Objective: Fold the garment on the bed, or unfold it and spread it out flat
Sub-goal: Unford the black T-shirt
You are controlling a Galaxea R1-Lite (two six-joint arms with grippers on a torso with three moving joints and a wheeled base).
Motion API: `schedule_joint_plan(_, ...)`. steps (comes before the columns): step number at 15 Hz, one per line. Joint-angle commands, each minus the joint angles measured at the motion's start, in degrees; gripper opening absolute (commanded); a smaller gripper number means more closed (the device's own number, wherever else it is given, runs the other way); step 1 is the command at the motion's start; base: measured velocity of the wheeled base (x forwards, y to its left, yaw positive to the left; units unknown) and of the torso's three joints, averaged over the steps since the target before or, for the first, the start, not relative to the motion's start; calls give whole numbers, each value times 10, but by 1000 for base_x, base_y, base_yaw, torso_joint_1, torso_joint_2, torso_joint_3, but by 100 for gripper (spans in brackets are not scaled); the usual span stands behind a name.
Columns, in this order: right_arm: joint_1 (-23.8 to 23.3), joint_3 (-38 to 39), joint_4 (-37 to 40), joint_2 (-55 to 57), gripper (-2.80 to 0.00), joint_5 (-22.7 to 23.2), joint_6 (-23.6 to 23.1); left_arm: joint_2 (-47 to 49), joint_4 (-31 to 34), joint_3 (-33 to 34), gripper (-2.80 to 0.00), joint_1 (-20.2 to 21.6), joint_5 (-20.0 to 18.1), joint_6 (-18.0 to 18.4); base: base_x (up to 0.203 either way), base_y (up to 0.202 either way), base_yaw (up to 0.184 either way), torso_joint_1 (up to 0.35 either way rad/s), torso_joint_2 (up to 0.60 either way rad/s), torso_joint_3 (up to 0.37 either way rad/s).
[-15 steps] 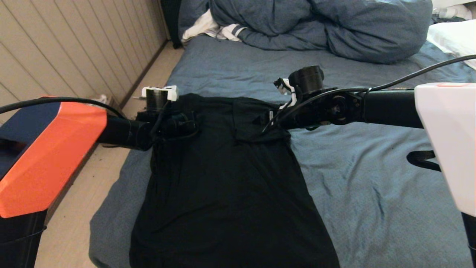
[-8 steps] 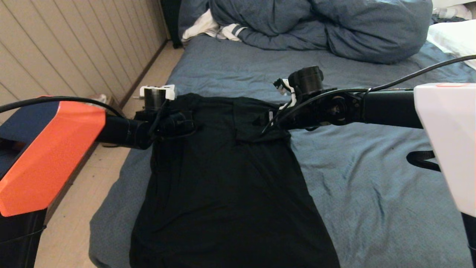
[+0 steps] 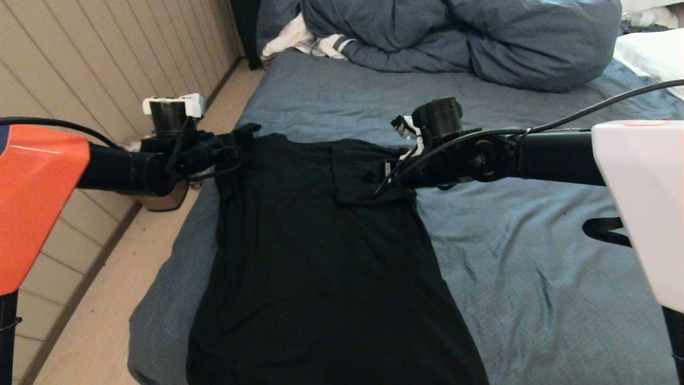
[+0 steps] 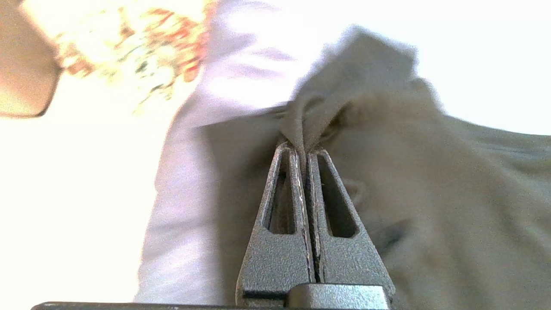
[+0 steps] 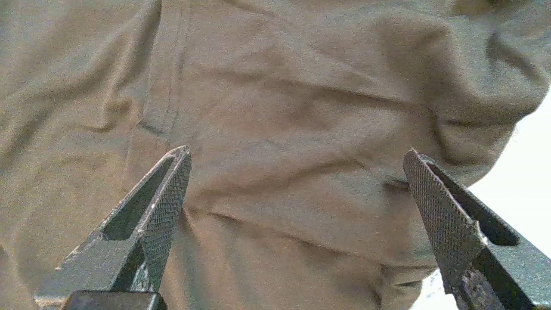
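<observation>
The garment (image 3: 320,256), a black T-shirt with its plain side up, lies lengthwise on the bed (image 3: 534,278), its near end running off the bottom of the head view. My left gripper (image 3: 247,132) is shut on a pinch of cloth at the garment's far left corner (image 4: 318,120), lifted slightly; the left wrist view shows fabric squeezed between the closed fingers (image 4: 303,155). My right gripper (image 3: 377,176) hovers over the folded far right part of the garment (image 5: 292,172), open wide with nothing between its fingers (image 5: 172,189).
A bunched blue duvet (image 3: 459,37) and a white cloth with dark stripes (image 3: 310,43) lie at the far end of the bed. A white pillow (image 3: 652,53) sits far right. Paneled wall (image 3: 80,64) and bare floor (image 3: 107,321) run along the bed's left edge.
My left gripper has closed on the garment's far left corner and moved left and up with it, pulling that corner outward. The right arm has barely moved.
</observation>
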Motion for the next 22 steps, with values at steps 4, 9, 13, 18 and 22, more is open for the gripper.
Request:
schedule_joint_plan(4,5,2,1,0,0,0,1,-16,-16,48,-280,46,-8,-7,0,0,0,0,0,0)
schedule_joint_plan(9,4,11,0,-1,0,0,0,3,-41,56,-280,124,-23,-11,0,0,0,0,0,0)
schedule_joint_plan(13,4,11,0,0,0,0,0,4,-60,98,-280,180,-68,-28,0,0,0,0,0,0)
schedule_joint_plan(18,4,11,1,-2,0,0,0,5,-82,119,-280,180,-70,-25,0,0,0,0,0,0)
schedule_joint_plan(22,4,10,1,-4,0,1,0,-8,-83,125,0,180,-70,-25,0,0,0,0,0,0)
